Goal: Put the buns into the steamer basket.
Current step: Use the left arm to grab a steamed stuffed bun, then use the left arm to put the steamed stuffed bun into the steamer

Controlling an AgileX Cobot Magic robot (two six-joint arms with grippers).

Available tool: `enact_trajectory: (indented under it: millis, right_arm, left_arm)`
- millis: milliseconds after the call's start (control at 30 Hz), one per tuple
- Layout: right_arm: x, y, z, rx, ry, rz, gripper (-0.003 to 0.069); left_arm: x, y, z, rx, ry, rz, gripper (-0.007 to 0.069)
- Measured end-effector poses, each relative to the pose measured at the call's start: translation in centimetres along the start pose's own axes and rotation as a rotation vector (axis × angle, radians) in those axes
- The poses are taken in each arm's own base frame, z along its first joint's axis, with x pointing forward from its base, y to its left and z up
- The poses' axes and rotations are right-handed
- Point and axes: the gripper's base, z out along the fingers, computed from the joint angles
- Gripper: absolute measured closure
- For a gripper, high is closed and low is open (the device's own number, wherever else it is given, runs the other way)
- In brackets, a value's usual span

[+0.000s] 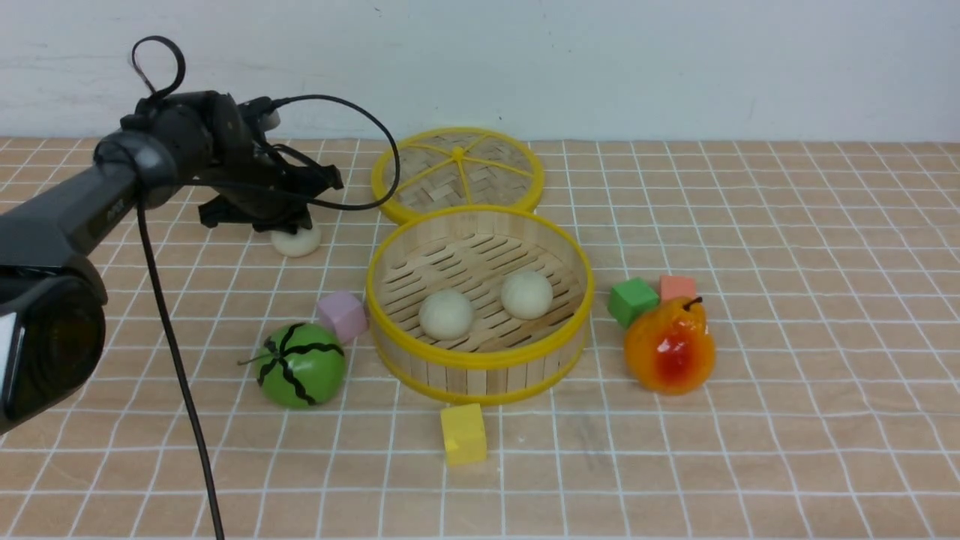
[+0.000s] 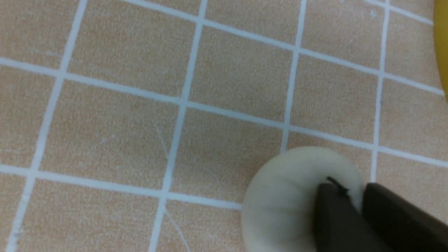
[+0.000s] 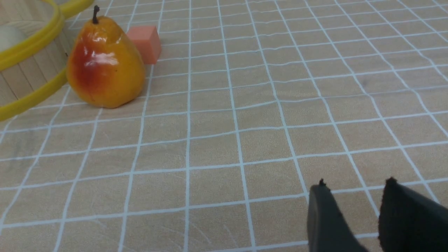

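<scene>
Across the tan, white-gridded worktop (image 1: 787, 450) everything sits in plain sight. Biggest is the basket (image 1: 480, 379), round and upright near the middle. Its lid (image 1: 487, 180) lies flat just behind it; from where I stand I cannot tell whether the two rims touch. The black left arm (image 1: 82, 202) reaches over from the left, a cable looping off it.

To the right of the basket stands the pear (image 1: 670, 346), upright. At its left front lies the melon (image 1: 301, 365), green with dark stripes.

Inside the basket, on the slatted floor, rest a near bun (image 1: 446, 314) and a far bun (image 1: 526, 294), side by side but not touching. A third bun (image 1: 297, 241) is out on the worktop to the left, beyond the melon and apart from the basket wall.

Four cubes are scattered about. A lilac cube (image 1: 343, 315) sits just beside the basket's left wall. A green cube (image 1: 632, 301) and a salmon cube (image 1: 678, 287) are tucked behind the pear. A yellow cube (image 1: 463, 433) sits just in front of the basket.

The left pincer (image 2: 350, 187) is down on the third bun, its two dark fingers set close and pinching the soft top, which creases under them. The right pincer (image 3: 356, 182) shows only from its own camera: fingers parted, nothing between them, low over the worktop and well off from the pear.
</scene>
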Motion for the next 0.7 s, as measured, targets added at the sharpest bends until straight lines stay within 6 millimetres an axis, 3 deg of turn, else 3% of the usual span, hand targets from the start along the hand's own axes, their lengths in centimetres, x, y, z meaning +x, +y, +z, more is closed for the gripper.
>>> enact_trajectory:
  millis: [33,133,267,333,433,500,700]
  right_arm:
    - [0.0,0.0,0.0,0.000,0.000,0.000,0.0418]
    - [0.0,0.0,0.0,0.000,0.000,0.000,0.0418]
    - [0.0,0.0,0.0,0.000,0.000,0.000,0.0418]
    - [0.0,0.0,0.0,0.000,0.000,0.000,0.0418]
    - [0.0,0.0,0.0,0.000,0.000,0.000,0.0418]
    - [0.0,0.0,0.0,0.000,0.000,0.000,0.0418]
    - [0.0,0.0,0.0,0.000,0.000,0.000,0.0418]
  left_arm:
    - [0.0,0.0,-0.1,-0.003,0.004,0.003,0.0627]
    - [-0.2,-0.1,-0.8,-0.014,0.011,0.015,0.0638]
    - [-1.1,-0.7,-3.6,-0.029,0.023,0.043,0.0638]
    - [-1.3,-2.0,-5.8,-0.027,0.041,0.083,0.0638]
    - [-0.7,-5.5,-9.2,0.000,0.083,0.162,0.0638]
    - [0.0,-7.6,-10.4,0.022,0.100,0.206,0.0638]
    - [3.9,-14.6,-11.6,0.104,0.132,0.345,0.0638]
